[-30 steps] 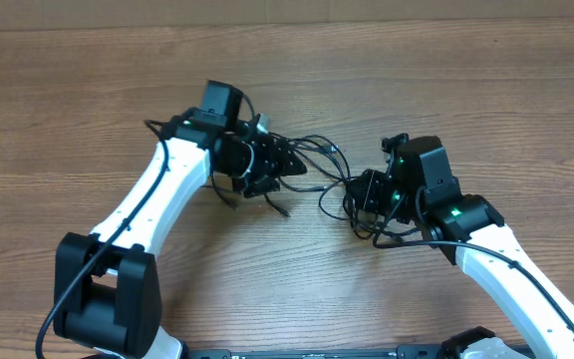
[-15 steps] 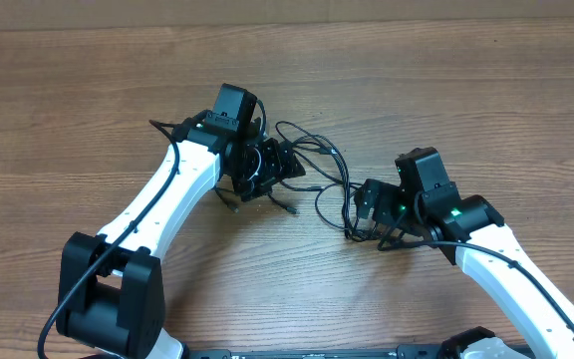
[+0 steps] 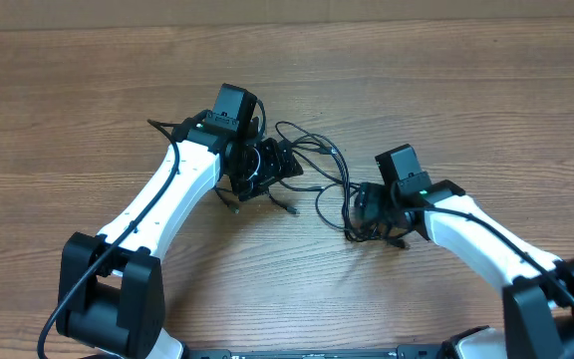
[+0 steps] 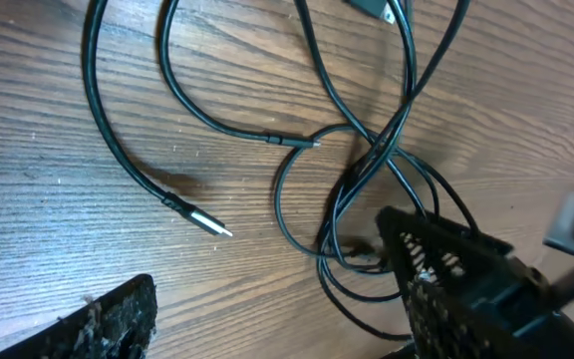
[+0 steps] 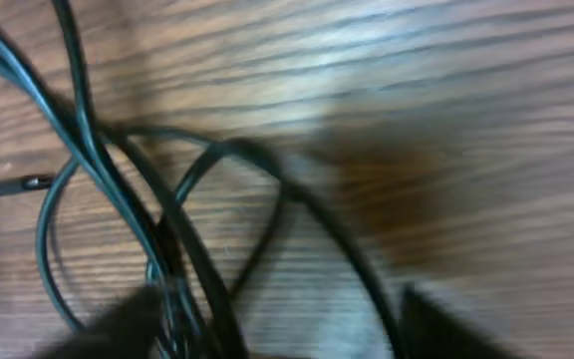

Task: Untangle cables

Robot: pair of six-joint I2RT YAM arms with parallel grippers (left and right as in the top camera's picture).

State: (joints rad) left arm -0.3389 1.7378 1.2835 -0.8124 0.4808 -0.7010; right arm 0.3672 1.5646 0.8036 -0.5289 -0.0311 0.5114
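The thin black cords with small plug ends (image 4: 379,150) are lying in loose tangled loops on the brown wooden bench (image 3: 88,100) at the overhead view's centre, the left arm's fingers (image 4: 446,269) standing wide apart beside them and the right arm's fingers (image 5: 118,324) closing over strands, gripping nothing.

Even bright light; soft shadows; right wrist view blurred

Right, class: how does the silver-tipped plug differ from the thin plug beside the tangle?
The silver-tipped plug has a long bright tip and lies alone on the table. The thin plug shows barely any metal and ends against crossing cables. Both finish thin black cables.
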